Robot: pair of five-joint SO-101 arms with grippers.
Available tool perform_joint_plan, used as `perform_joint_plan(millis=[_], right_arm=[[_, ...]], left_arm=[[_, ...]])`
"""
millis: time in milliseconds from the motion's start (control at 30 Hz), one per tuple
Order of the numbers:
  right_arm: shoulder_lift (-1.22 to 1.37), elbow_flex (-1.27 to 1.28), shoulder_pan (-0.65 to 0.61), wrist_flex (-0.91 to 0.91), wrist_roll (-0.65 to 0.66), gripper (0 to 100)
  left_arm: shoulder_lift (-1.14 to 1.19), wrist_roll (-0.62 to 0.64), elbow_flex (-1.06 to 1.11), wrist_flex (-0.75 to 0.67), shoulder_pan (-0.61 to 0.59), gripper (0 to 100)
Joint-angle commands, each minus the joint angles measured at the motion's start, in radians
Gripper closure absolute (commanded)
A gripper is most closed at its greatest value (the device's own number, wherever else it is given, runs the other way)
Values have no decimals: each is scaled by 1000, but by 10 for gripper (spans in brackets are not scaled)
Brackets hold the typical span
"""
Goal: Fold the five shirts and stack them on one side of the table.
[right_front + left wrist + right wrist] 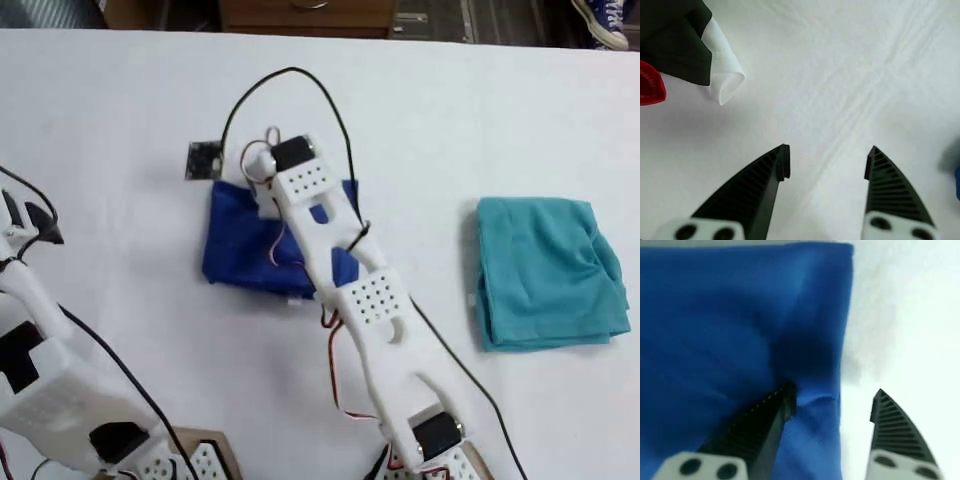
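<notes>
A folded blue shirt point(240, 245) lies at the table's middle, partly under my right arm point(340, 260). In the right wrist view my right gripper point(832, 400) is open astride the blue shirt's point(740, 315) edge, with one finger pressed on the cloth and the other over the bare table. A folded teal shirt point(545, 275) rests at the right side. My left gripper point(30, 222) stays at the far left, open point(827, 160) over the white table with nothing in it. Ahead of it lie a black garment point(675, 40), a white one point(722, 65) and a red one point(650, 85).
A small black square point(203, 160) sits on the white table point(450, 120) just behind the blue shirt. Cables loop from the right arm over the shirt. Wooden furniture stands beyond the far edge.
</notes>
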Motion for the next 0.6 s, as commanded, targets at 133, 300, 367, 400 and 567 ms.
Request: perform_joint_plan(millis=[133,300,367,400,567], right_arm=[[4,8,-22,114,9,753],[4,8,-28,127,9,753],[4,8,-35,127,9,755],[4,9,-38,127,12,760],[5,15,-38,140,98,985]], left_arm=[[-5,-3,-31,-11,-12,736],[-9,-5,-31,-9,-12,736],[-11,-5,-33,-9,-12,736],[-11,-5,-33,-11,-12,736],[-11,-3,-35,-11,-12,736]])
